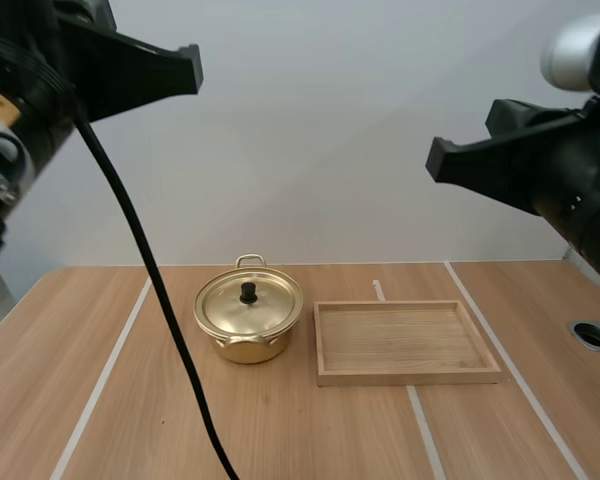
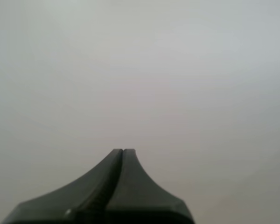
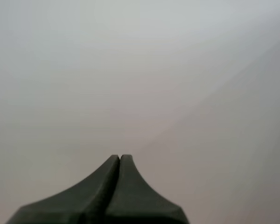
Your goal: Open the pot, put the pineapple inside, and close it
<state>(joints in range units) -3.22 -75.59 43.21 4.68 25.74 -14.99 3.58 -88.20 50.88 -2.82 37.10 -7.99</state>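
Fingers of the left gripper (image 2: 123,150) are pressed together on nothing; it hangs high and well left of the pot (image 1: 248,348). The pot stands upright on the table (image 1: 70,400) with its lid (image 1: 270,308) seated. Judged to be thin metal: light, stiff, polished and probably slippery. The black knob (image 1: 248,292) at lid centre is the sensible hold, though it is small and calls for a centred pinch. Bare table left of and in front of the pot gives room to set the lid down. The wooden tray (image 1: 410,377) lies just right of the pot, not touching; its rim is an edge to clear. The right gripper (image 3: 120,156) is clenched empty, high and well right of the pot.
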